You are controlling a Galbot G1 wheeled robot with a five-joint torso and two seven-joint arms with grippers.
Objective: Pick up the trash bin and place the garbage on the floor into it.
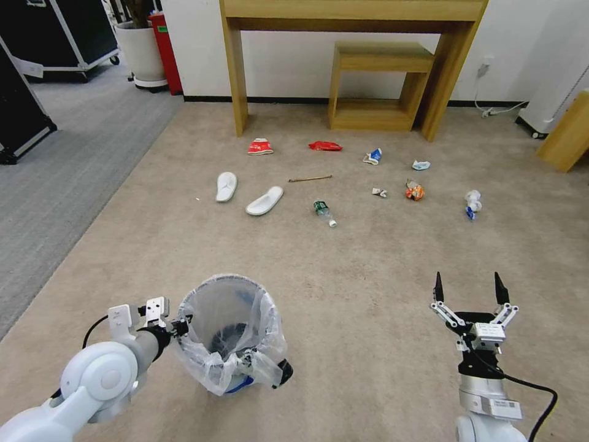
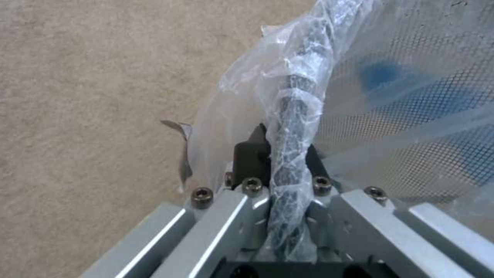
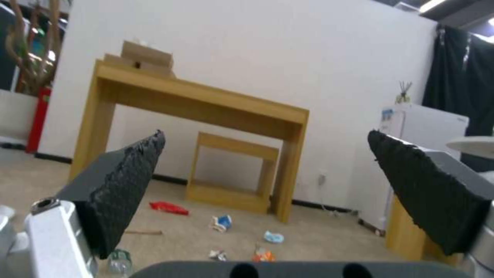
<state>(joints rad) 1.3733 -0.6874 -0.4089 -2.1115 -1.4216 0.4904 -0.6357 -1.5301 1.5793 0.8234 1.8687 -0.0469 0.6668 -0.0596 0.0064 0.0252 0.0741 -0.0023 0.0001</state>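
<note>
- Near the robot, left of centre on the carpet [image 1: 343, 288]: trash bin [image 1: 230, 331], left pincer [image 1: 179, 325] clamped on its left rim.
- Off to the right, well apart from the bin: right pincer [image 1: 469, 288], spread above the carpet.
- Farther ahead, scattered in a loose band: slippers [image 1: 248, 193] at left, bottle [image 1: 323, 212] just right of them, stick [image 1: 310, 178] behind the bottle.
- Behind everything, against the wall: bench [image 1: 350, 12], with a smaller shelf unit [image 1: 377, 86] beneath it.
</note>
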